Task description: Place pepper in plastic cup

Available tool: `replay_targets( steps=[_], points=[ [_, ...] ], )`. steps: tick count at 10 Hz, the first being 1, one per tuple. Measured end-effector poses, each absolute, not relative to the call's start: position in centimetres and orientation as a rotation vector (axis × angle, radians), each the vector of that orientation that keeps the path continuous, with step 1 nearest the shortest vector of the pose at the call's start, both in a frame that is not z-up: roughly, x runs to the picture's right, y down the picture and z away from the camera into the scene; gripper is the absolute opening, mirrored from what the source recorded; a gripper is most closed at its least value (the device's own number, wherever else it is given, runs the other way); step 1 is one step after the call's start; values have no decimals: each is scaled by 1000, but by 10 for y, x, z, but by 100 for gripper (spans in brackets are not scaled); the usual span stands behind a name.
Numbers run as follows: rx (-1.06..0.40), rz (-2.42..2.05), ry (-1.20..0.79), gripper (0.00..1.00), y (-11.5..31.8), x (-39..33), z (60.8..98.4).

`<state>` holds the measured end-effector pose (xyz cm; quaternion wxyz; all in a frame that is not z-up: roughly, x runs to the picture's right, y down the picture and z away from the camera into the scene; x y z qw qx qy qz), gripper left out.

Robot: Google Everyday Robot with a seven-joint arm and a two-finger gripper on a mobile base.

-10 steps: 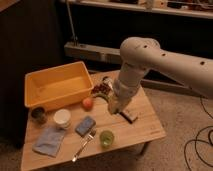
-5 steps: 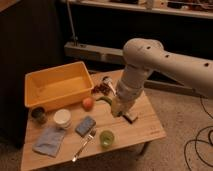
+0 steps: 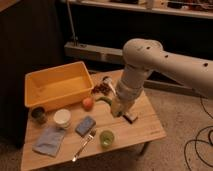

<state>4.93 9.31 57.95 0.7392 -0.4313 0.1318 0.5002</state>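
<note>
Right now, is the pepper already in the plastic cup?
No, the pepper is up at the gripper, just right of the orange ball, while the plastic cup stands apart, nearer the camera.

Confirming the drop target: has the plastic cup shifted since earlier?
No. The plastic cup sits beside the fork as before; the gripper hangs near the pepper.

On the wooden surface (image 3: pixel 145 129): yellow bin (image 3: pixel 57 90) at the back left; orange ball (image 3: pixel 88 103) just off its front right corner; small dark cup (image 3: pixel 38 114) and white cup (image 3: pixel 62 118) side by side near the left edge; blue sponge (image 3: pixel 85 125) right of the white cup; grey-blue cloth (image 3: pixel 49 141) at the front left, fork (image 3: pixel 84 145) beside it. Dark red cluster (image 3: pixel 101 88) behind the gripper (image 3: pixel 119 112), which hangs over the surface's right half; small dark block (image 3: pixel 131 118) just beside it.
</note>
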Motion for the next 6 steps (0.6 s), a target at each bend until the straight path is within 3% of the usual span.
replay_targets(
  steps=[6],
  points=[
    [-962,1072,245,4,154,21,560]
  ],
)
